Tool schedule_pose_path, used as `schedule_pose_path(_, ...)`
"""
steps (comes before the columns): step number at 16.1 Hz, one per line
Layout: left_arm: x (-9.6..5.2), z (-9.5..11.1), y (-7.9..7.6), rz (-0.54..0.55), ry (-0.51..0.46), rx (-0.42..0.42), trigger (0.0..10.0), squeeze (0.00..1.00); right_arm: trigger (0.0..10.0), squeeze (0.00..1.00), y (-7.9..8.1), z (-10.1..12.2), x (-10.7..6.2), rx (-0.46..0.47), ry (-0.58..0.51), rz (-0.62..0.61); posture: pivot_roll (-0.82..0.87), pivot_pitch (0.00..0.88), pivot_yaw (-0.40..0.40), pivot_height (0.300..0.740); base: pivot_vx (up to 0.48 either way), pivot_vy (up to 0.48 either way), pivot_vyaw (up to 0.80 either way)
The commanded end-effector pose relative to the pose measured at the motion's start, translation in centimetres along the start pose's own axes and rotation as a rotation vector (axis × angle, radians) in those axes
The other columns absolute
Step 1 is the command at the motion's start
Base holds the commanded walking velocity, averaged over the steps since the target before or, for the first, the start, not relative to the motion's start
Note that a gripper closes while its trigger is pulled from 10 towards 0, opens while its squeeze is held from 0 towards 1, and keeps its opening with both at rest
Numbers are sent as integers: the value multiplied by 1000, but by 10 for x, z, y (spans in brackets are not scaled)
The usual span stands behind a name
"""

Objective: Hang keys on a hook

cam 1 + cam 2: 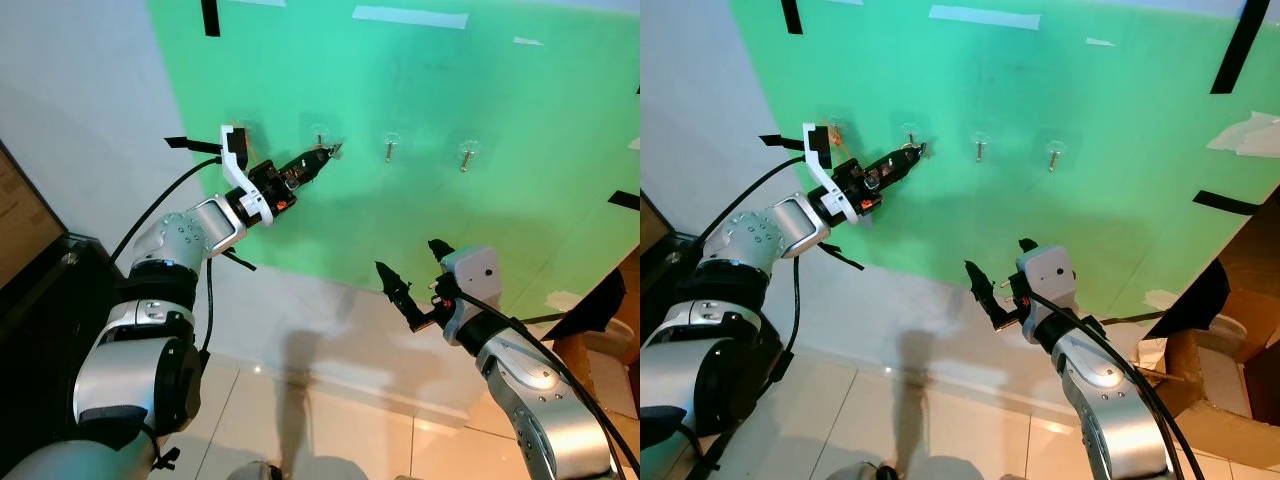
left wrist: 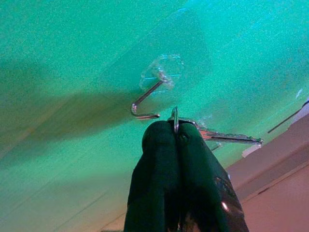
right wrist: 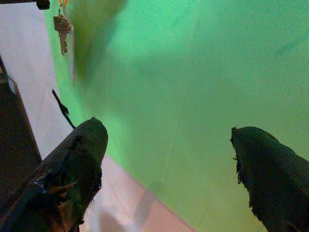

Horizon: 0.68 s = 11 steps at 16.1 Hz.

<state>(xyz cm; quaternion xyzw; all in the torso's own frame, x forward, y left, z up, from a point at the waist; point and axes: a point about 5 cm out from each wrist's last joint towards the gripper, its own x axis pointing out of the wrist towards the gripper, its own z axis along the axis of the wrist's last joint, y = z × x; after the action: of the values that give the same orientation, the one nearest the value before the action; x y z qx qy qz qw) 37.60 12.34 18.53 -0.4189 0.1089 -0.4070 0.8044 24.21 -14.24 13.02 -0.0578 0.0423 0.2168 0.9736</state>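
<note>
On the green wall several small metal hooks sit in a row. My left gripper is raised to the second hook from the left and is shut on a key ring. A silver key sticks out sideways from the ring. In the left wrist view the ring is close beside the hook's upturned tip, and I cannot tell if they touch. My right gripper is open and holds nothing, lower and to the right, away from the wall.
Another key on an orange ring hangs at the leftmost hook. Two bare hooks lie further right. Black tape strips mark the wall. A dark cabinet stands at left, a cardboard box at right.
</note>
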Motion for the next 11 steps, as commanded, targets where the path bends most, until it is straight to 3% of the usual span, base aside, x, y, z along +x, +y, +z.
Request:
schedule_pose_path(1,1,4,-1,5,-3,16,10000,0,10000,0,0,8,2,-17,-26,13,-224,0,32,740,0,0,0)
schedule_pose_path(11,2,10,7,54,-50,-10,10000,0,10000,0,1,26,1,37,-158,31,-230,0,34,740,0,0,0)
